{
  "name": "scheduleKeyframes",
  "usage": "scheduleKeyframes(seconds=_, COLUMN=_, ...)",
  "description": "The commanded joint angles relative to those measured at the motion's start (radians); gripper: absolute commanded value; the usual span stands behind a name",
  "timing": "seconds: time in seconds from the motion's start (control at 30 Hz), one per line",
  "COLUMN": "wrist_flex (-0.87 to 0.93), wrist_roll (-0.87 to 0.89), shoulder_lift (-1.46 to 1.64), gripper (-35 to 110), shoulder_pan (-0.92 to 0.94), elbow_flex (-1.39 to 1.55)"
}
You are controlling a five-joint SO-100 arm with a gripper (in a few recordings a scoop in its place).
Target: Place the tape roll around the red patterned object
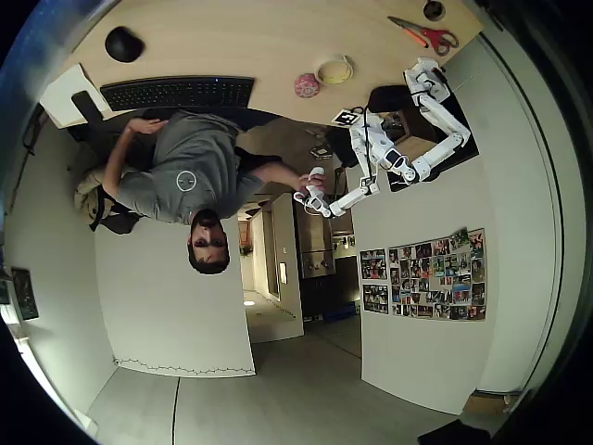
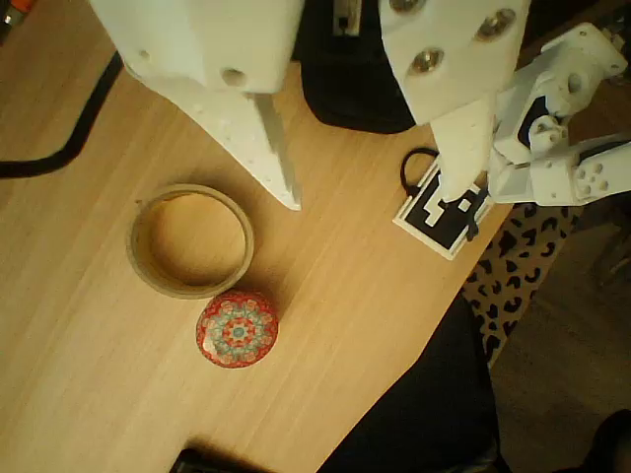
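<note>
White plastic jaws (image 2: 370, 192) at top of the wrist view, spread wide, gripping nothing. Tape roll (image 2: 191, 240), a cardboard-tan ring, lies flat on wood-grain bench (image 2: 89, 374) mid-left, touching the domed red patterned object (image 2: 237, 329) just below-right.

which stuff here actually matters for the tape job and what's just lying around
For the job:
- tape roll, lying beside the ball, not around it
- red patterned object
- tool, open, above the desk

Lying about:
- scissors
- mouse
- keyboard
- black-and-white marker card
</note>
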Motion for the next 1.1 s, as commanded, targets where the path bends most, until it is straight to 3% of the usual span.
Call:
scheduleKeyframes(seconds=0.0, wrist_flex=-0.140, wrist_roll=-0.031, shoulder_lift=-0.563, gripper=36, shoulder_pan=0.071, elbow_flex=-0.394)
scheduleKeyframes(seconds=0.33, wrist_flex=-0.115, wrist_roll=0.038, shoulder_lift=-0.568, gripper=37, shoulder_pan=0.089, elbow_flex=-0.394)
scheduleKeyframes(seconds=0.7, wrist_flex=-0.109, wrist_roll=0.304, shoulder_lift=-0.511, gripper=39, shoulder_pan=0.230, elbow_flex=-0.230)
scheduleKeyframes(seconds=1.07, wrist_flex=-0.035, wrist_roll=0.120, shoulder_lift=-0.245, gripper=39, shoulder_pan=0.482, elbow_flex=-0.032)
